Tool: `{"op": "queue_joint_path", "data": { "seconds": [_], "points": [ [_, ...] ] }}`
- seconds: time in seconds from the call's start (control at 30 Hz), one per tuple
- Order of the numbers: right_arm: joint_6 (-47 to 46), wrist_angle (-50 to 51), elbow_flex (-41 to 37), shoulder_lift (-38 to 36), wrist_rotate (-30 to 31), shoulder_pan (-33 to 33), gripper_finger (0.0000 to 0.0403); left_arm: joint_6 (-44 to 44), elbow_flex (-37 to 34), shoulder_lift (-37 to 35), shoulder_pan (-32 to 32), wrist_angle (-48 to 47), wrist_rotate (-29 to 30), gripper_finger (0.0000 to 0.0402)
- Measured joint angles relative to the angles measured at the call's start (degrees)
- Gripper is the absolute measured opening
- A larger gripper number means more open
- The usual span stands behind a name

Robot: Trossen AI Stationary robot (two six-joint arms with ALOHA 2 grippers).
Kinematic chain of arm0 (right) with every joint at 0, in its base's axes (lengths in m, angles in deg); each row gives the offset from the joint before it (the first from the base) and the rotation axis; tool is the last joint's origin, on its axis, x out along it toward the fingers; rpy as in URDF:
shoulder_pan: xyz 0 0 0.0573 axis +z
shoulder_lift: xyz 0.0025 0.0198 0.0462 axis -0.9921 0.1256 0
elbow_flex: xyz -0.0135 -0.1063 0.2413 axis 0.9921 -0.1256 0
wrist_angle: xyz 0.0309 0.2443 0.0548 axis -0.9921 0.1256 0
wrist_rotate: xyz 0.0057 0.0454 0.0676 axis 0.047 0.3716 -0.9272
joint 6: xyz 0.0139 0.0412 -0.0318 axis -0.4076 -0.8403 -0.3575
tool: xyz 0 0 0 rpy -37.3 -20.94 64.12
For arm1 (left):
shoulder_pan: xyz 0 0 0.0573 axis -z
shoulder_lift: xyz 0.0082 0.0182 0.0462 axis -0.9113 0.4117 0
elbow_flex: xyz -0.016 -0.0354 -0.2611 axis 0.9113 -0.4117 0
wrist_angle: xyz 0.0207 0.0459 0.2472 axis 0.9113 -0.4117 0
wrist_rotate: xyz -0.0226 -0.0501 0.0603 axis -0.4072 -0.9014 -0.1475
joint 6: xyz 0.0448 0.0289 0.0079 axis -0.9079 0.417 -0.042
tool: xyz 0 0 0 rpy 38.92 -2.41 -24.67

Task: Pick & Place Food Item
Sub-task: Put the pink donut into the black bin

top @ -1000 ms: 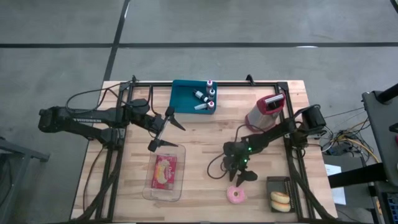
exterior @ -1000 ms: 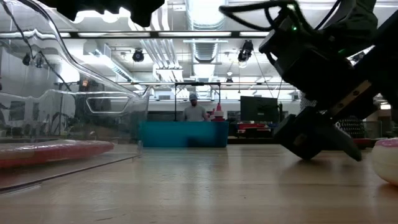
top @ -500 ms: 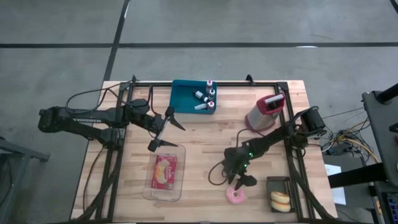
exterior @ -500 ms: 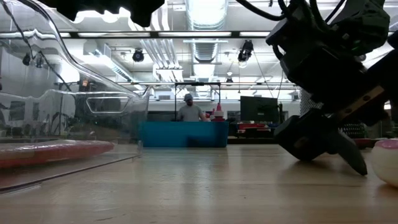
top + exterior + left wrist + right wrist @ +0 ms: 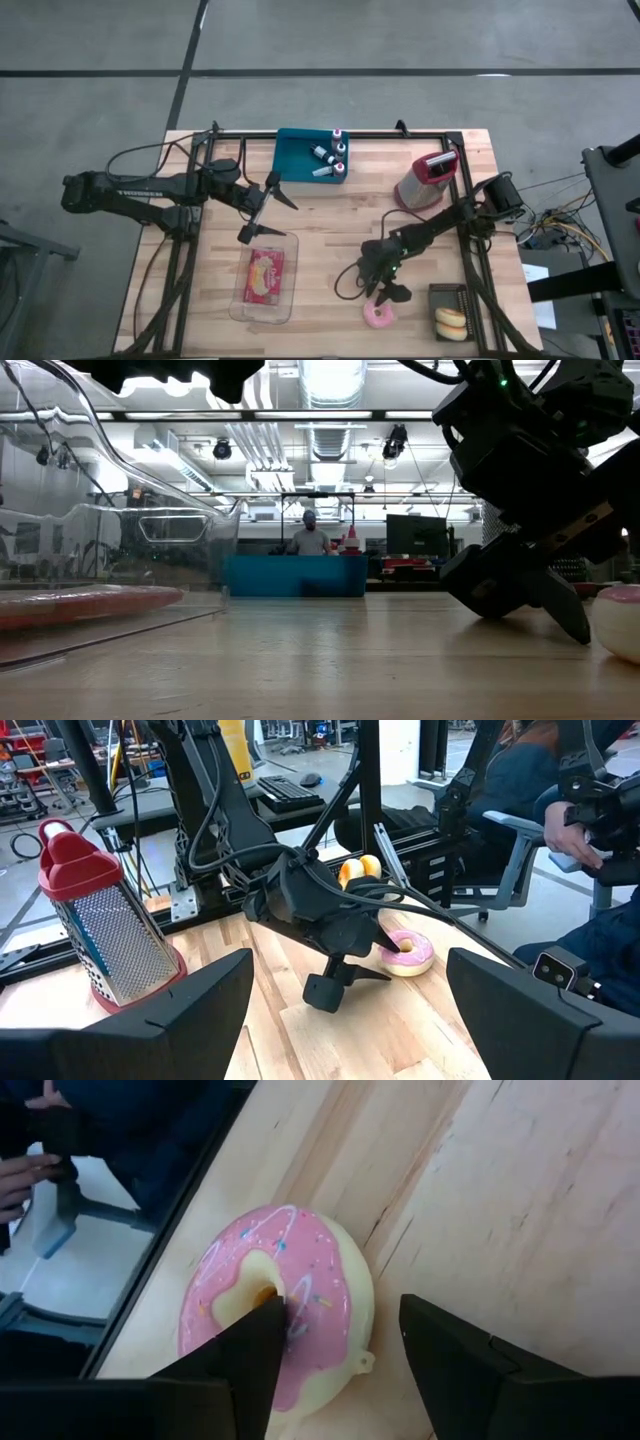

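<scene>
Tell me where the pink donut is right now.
In the high view, the pink donut lies near the table's front edge on the right side, under the right gripper and left of the black tray.

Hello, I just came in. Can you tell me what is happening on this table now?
The right pincer is low over the pink donut near the table's front edge, its fingers open around part of it; the donut is not lifted yet. The left pincer waits open above the clear container, which holds a packaged item.
</scene>
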Motion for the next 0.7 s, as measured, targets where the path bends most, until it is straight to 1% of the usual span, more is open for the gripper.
{"op": "queue_joint_path", "data": {
  "seconds": [0.13, 0.4, 0.7],
  "points": [
    [-1.6, -0.1, 0.0, 0.0, 0.2, 0.1, 0.0175, 0.0, 0.0, 0.0, 0.0, 0.0, 0.0, 0.0339],
    [-0.8, 0.1, 0.0, 0.0, 0.2, 0.1, 0.0148, 0.0, 0.0, 0.0, 0.0, 0.0, 0.0, 0.0339],
    [-1.7, 0.4, 0.2, -0.4, -0.4, 0.1, 0.0106, 0.0, 0.0, 0.0, 0.0, 0.0, 0.0, 0.0339]
  ]
}}
